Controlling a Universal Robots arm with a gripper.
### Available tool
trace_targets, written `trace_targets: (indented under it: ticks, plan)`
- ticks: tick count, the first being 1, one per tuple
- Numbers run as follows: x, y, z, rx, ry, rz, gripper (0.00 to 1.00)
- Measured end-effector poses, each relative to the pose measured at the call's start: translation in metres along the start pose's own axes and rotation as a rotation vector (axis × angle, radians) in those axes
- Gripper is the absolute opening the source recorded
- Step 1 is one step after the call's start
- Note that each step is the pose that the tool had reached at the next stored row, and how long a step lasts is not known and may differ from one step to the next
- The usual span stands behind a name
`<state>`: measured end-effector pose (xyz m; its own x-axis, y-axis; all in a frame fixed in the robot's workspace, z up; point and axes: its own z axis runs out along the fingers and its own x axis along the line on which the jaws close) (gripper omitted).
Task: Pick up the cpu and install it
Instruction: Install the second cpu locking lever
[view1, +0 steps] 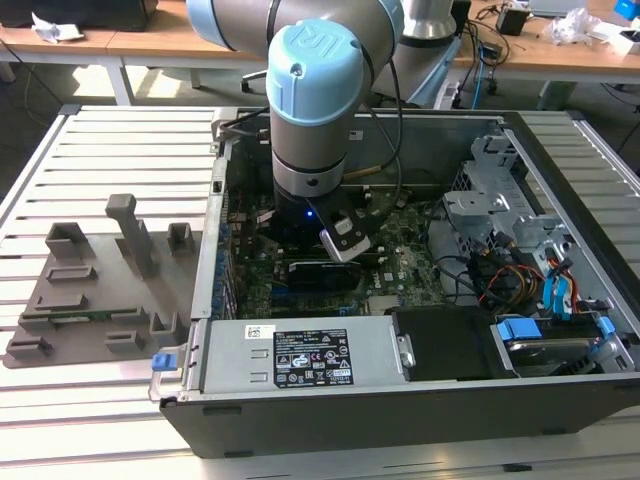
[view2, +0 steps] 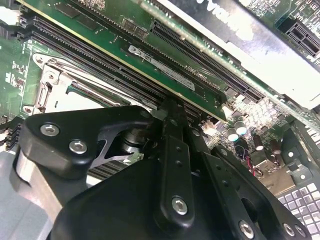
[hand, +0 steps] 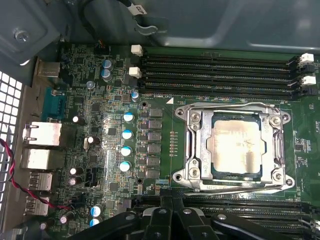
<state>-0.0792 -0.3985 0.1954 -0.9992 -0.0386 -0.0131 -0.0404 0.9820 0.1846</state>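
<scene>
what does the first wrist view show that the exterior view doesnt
First wrist view alone: the cpu lying in its metal socket frame, silvery top up, with memory slots beside it and a row of capacitors on the board.

Exterior view alone: the whole open case, the arm reaching down into it, the grey fixture on the slatted table, drive cables.

Both: the green motherboard and part of the black gripper above it.
</scene>
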Motion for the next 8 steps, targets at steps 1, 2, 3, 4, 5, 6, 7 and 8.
trace_targets:
  ticks: [1, 2, 3, 4, 5, 6, 7, 8]
  plan:
    - [0.0000, 0.0000, 0.0000, -0.0001, 0.0000, 0.000, 0.11]
    - [0.0000, 0.0000, 0.0000, 0.0000, 0.0000, 0.000, 0.11]
    - [0.0000, 0.0000, 0.0000, 0.0000, 0.0000, 0.000, 0.11]
    - [0.0000, 0.0000, 0.0000, -0.0001, 0.0000, 0.000, 0.11]
    - [0.0000, 0.0000, 0.0000, -0.0001, 0.0000, 0.000, 0.11]
    - [0.0000, 0.0000, 0.0000, 0.0000, 0.0000, 0.000, 0.11]
    - [0.0000, 0.0000, 0.0000, 0.0000, 0.0000, 0.000, 0.11]
    - [0.0000, 0.0000, 0.0000, 0.0000, 0.0000, 0.000, 0.11]
